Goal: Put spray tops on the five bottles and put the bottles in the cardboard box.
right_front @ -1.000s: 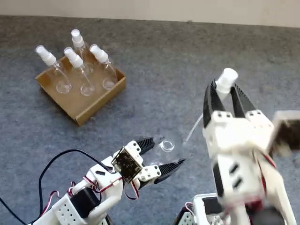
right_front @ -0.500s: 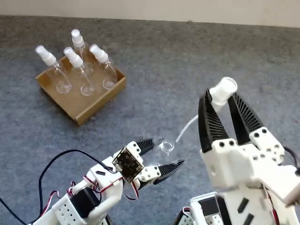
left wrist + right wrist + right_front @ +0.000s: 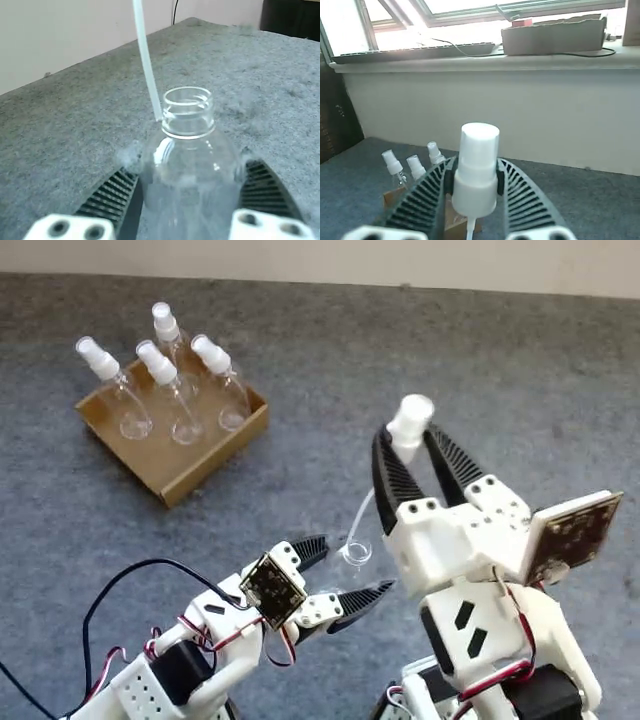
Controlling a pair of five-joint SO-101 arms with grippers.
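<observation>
A clear open-necked bottle stands upright on the grey carpet, and my left gripper is shut on its body. Its rim shows between the black fingers in the high view. My right gripper is shut on a white spray top, held above and to the right of the bottle. The top's thin dip tube slants down, and its end touches the outside of the bottle's rim. Several capped bottles stand in the cardboard box at the far left.
Grey carpet covers the table, with open floor between the box and the arms. A pale wall runs along the far edge. A black cable loops beside the left arm at the near left.
My right gripper has swung left with the spray top, bringing the dip tube from right of the bottle to its rim. The left gripper and bottle have stayed put.
</observation>
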